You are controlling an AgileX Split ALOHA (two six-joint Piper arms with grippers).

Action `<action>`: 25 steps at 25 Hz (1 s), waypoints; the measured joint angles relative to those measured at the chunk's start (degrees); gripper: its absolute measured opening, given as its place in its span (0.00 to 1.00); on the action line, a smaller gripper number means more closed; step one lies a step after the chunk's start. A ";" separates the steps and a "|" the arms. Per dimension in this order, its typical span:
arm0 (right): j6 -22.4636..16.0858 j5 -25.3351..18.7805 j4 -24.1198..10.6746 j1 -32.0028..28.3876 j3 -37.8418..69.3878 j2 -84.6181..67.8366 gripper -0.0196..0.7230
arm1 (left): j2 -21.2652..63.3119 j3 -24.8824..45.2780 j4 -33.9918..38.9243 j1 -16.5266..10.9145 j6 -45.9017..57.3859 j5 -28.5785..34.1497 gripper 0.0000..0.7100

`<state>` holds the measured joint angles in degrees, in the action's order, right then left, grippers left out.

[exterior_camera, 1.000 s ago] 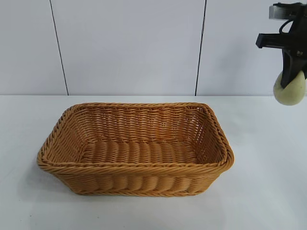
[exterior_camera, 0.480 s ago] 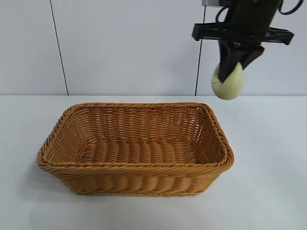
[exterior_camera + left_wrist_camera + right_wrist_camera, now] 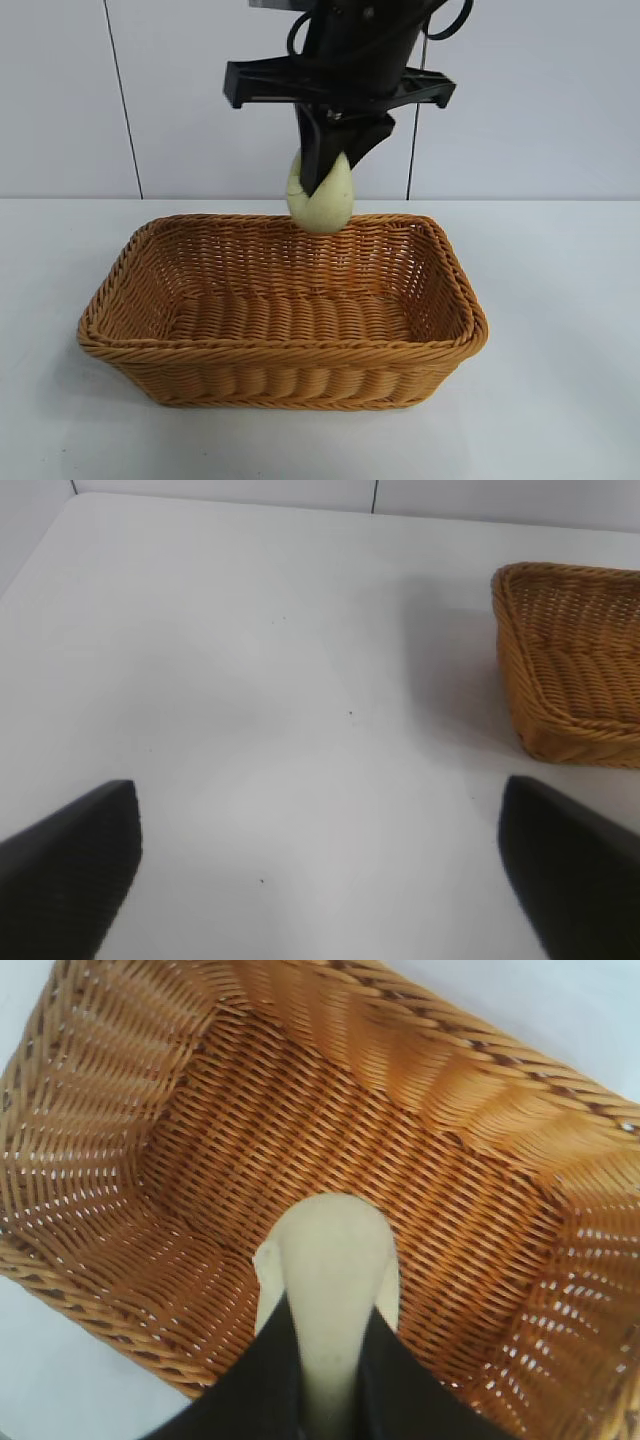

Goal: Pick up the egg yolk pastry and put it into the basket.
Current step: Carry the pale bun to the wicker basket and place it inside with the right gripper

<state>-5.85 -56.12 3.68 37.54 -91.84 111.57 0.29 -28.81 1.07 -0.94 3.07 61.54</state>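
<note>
My right gripper (image 3: 330,172) hangs over the back middle of the orange-brown wicker basket (image 3: 280,345), shut on the pale yellow egg yolk pastry (image 3: 322,205). The pastry is squeezed between the two black fingers and bulges out below them, just above the rear rim. In the right wrist view the egg yolk pastry (image 3: 330,1260) sits pinched in the right gripper (image 3: 330,1340) with the basket's woven floor (image 3: 420,1150) straight beneath it. My left gripper (image 3: 320,860) stands open over bare white table, off to the side of the basket (image 3: 570,660), with nothing between its fingers.
The white table (image 3: 560,300) runs all round the basket. A pale panelled wall (image 3: 200,100) stands behind it. The right arm's black wrist bar (image 3: 340,85) spans above the basket's back edge.
The right gripper has carried the pastry leftward from the far right, past the basket's right end, to above the basket's back middle, at about the same height. The left gripper has not moved.
</note>
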 joint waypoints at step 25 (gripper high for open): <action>-0.42 -0.28 -0.10 0.00 -3.79 13.19 0.92 | 0.00 0.00 0.00 0.00 0.00 0.00 0.98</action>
<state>-6.27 -56.39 3.58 37.55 -95.63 124.76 0.29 -28.81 1.07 -0.94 3.07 61.54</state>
